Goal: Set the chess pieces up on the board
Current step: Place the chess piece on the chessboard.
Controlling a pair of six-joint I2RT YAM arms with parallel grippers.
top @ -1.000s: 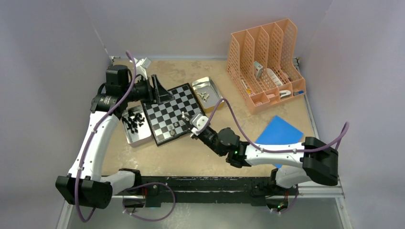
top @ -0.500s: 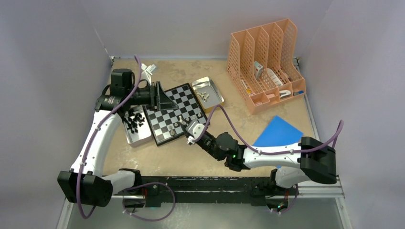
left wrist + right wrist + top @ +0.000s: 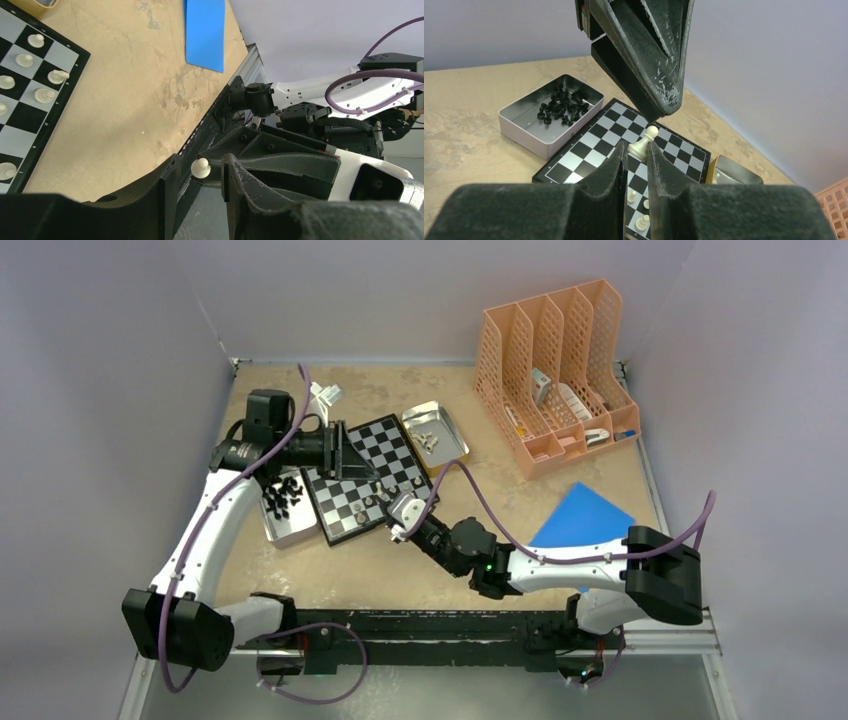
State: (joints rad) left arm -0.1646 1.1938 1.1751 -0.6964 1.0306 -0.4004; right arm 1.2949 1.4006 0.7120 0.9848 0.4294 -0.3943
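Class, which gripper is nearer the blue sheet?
Right. The right gripper is at the board's near right edge, on the blue sheet's side; the left gripper hangs over the board's middle, slightly farther away.

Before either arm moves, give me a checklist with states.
1. Grip, left tool on pale pawn: not ok yet, still closing.
2. Grip, right tool on pale piece: ok, though it sits tilted.
3. Gap between tools: not ok, left fingers hang close above the right tool.
4. Square under the pale piece free: cannot tell.
5. Set-up of black pieces on the board: not ok, they lie in the tray.
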